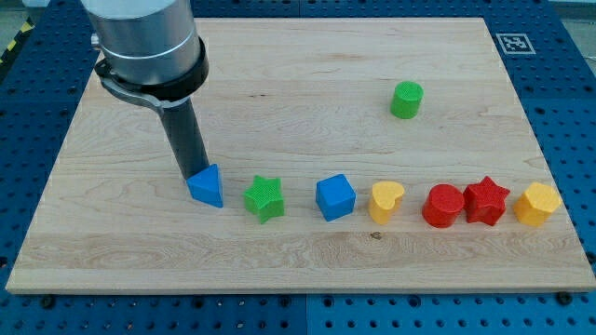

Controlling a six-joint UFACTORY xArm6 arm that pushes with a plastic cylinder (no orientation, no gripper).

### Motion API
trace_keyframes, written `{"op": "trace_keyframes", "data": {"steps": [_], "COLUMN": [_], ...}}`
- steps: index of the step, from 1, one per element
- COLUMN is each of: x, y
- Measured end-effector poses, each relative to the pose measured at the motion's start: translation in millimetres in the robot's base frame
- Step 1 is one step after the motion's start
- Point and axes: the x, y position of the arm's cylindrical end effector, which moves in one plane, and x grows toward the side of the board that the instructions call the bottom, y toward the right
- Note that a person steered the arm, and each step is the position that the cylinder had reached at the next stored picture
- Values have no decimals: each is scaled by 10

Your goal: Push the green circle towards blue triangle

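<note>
The green circle (407,100) stands alone in the upper right part of the table (307,256), well apart from everything else, while the blue triangle (206,185) lies at the view's left end of a row of blocks near the bottom. My tip (187,175) is seen just beside the triangle's upper left edge, touching it or very nearly so, and so far from the circle. No jaws are fitted to this arm, so no open or closed state can be told. For the step to be done well, the tip would best be drawn clear of the triangle without nudging it, then carried round to the circle's far side, at the view's upper right of it, so that the push runs down and to the left along the line joining the two blocks. Contact is best made through the circle's middle, since a round block is likely to slip off an off-centre push. The green star (264,198) and blue cube (334,197) lie close below that line and could be struck if the circle drifts low. No brand or legible writing is seen; only a black-and-white square marker (514,43) is printed at the table's top right corner.
</note>
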Motion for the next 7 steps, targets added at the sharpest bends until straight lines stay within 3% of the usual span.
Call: {"op": "trace_keyframes", "data": {"steps": [3,4,5,6,7], "x": [247,-125,-1087,-1822,-2157], "y": [0,-53,33,638,1707]}}
